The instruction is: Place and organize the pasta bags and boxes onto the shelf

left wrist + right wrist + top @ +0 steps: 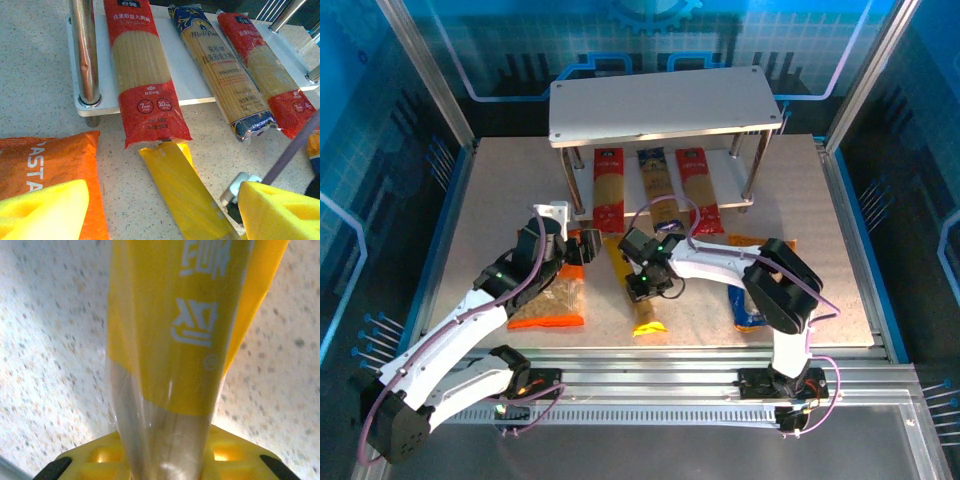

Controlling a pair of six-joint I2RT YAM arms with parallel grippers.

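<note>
One speckled beige table [820, 220], set with two-tier white-grey board shelf [665, 105]; lower board laid with left red spaghetti pack [609, 190], dark blue spaghetti pack [656, 185], right red spaghetti pack [698, 185]. Orange soft pasta bag [548, 318], blue soft pasta bag [748, 312] laid on table. Yellow spaghetti pack [645, 315] laid between bags, clamped by right gripper [642, 288]. Left gripper [582, 245] spread wide, empty.

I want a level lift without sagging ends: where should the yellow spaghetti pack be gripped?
Near mid-length, across its narrow width, coming straight down from above. The yellow spaghetti pack lies flat on the table, long and slim, so both long sides are open and its ends should balance.
</note>
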